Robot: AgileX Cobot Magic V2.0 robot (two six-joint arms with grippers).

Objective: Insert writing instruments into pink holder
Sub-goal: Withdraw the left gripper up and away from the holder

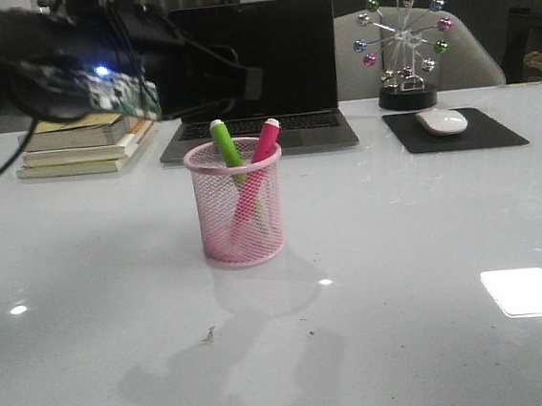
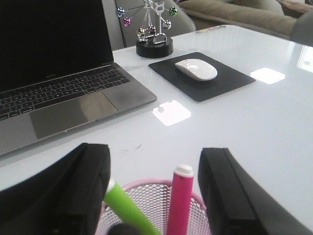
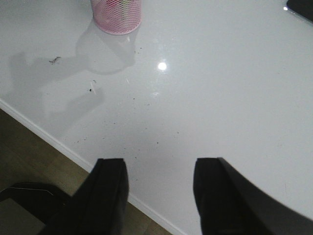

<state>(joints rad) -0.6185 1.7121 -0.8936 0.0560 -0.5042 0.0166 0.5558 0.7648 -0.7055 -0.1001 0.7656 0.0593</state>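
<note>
Both markers, green (image 1: 226, 144) and pink (image 1: 264, 146), are stood in the holder (image 1: 238, 206) mid-tabletop. Left gripper (image 2: 154, 196) is held open and empty above them; right gripper (image 3: 159, 188) likewise near the front edge. Careless withdrawal could tip the holder.

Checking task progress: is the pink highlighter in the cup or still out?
In. The magenta-pink highlighter marker leans inside the round pink wire-mesh pen cup, beside the green highlighter.

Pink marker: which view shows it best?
Front view: the pink marker shows nearly whole, leaning inside the cup beside the green marker. Left wrist shows only its upper part. Right wrist shows the cup, no clear marker.
</note>
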